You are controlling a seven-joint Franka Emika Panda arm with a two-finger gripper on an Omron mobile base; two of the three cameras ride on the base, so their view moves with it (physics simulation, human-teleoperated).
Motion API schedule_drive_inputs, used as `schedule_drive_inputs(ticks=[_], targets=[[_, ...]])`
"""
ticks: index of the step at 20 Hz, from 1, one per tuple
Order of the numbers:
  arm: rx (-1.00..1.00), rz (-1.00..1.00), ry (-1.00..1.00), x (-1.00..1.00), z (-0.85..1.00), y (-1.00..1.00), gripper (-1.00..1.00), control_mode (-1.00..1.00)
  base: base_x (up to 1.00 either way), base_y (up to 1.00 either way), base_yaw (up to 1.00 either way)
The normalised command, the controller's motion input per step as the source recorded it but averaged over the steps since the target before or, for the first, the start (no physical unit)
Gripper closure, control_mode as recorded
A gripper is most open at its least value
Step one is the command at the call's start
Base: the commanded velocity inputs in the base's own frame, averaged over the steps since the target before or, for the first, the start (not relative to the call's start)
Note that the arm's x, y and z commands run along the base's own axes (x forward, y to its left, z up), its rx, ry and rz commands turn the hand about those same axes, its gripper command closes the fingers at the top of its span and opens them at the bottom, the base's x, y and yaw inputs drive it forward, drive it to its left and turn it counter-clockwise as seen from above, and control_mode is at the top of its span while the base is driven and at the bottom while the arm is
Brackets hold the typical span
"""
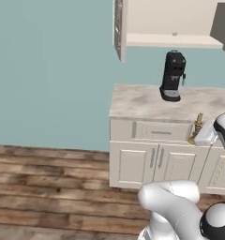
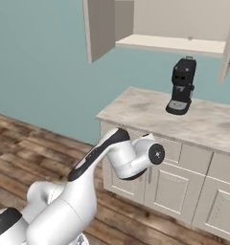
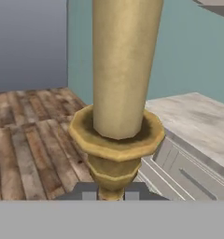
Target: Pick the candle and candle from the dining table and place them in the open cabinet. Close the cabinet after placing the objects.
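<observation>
Brass-footed candle (image 3: 125,70): one, gripper (image 3: 109,192) clamped on stem.

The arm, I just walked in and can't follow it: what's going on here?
The arm's tool is shut on a candle, gripping its brass holder low on the stem. It carries the candle in the air in front of the counter with the coffee machine. The cabinet above stands open, its shelf bare where it shows. The candle is not yet placed.

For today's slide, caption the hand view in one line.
Pincer shut on a candle in its brass candlestick, in front of the marble counter.
</observation>
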Motion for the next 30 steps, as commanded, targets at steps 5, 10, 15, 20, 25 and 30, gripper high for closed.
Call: schedule_drive_inputs(ticks=[5,10,15,20,25,30], targets=[[0.00,0.00,0.00,0.00,0.00,0.00,1.00,1.00,0.75,0.23,-0.24],[0.00,0.00,0.00,0.00,0.00,0.00,1.00,1.00,0.80,0.13,-0.23],[0.00,0.00,0.00,0.00,0.00,0.00,1.00,1.00,0.77,0.05,-0.23],[0.00,0.00,0.00,0.00,0.00,0.00,1.00,1.00,0.73,0.09,-0.20],[0.00,0.00,0.00,0.00,0.00,0.00,1.00,1.00,0.53,0.20,-0.16],[0.00,0.00,0.00,0.00,0.00,0.00,1.00,1.00,0.07,0.15,-0.04]])
